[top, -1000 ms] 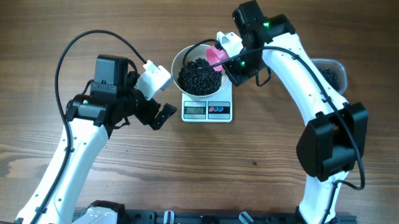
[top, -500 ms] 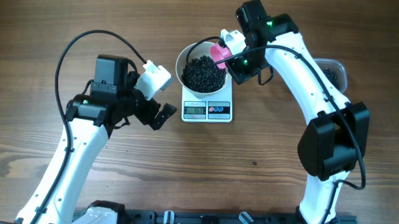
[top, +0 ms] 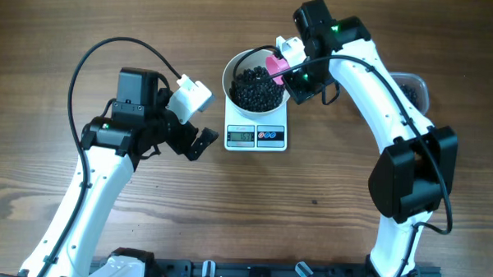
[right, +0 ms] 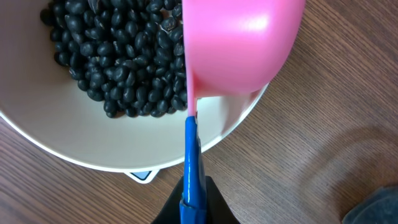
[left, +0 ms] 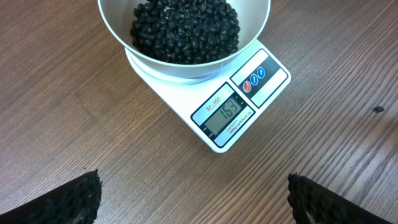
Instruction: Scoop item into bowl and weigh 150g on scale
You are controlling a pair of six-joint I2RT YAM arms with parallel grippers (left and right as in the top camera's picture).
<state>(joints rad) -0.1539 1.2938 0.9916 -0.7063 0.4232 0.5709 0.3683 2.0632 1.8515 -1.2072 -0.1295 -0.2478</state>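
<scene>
Partly under right hand [right: 191, 206]'s scoop [right: 239, 43], bowl [right: 74, 142]

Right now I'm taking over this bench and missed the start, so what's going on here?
The right gripper is shut on the blue handle of a pink scoop, held tipped over the rim of the white bowl. The bowl holds a heap of black beans and sits on the scale, whose display seems to read 163, above the target. The left gripper hovers beside the scale with its jaws wide open, holding nothing.
</scene>
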